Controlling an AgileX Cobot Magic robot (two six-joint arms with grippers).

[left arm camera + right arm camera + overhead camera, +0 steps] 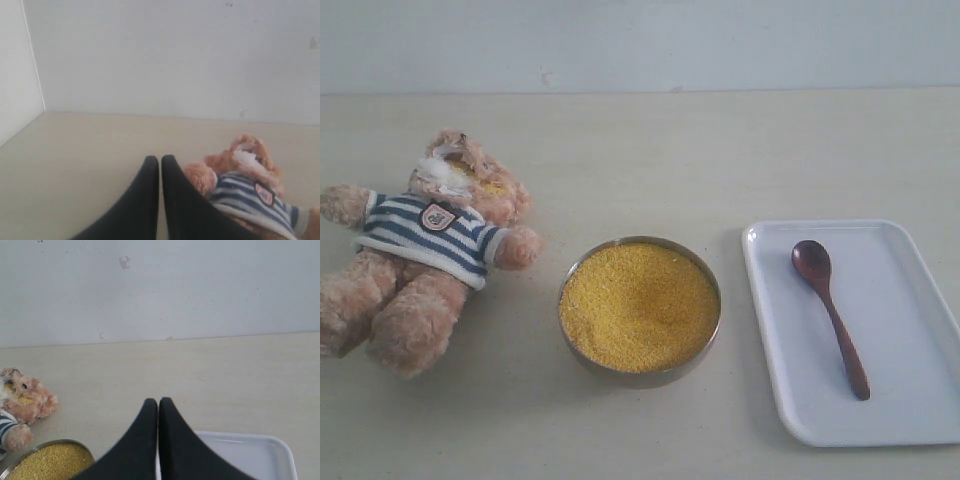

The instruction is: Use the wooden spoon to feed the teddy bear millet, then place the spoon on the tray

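The teddy bear (420, 250) lies on its back at the table's left, yellow grains scattered on its face. The millet (638, 305) fills a round metal bowl (640, 372) at the centre. On the white tray (920, 400) at the right rests the wooden spoon (830, 312), bowl end towards the back. Neither gripper shows in the exterior view. My left gripper (160, 161) is shut and empty, with the teddy bear (250, 190) beside it. My right gripper (158, 402) is shut and empty above the tray (250, 450), with the millet (50, 462) off to one side.
A pale wall runs along the back of the table (650, 150). A side wall (15, 75) shows in the left wrist view. The teddy bear (20, 405) also appears in the right wrist view.
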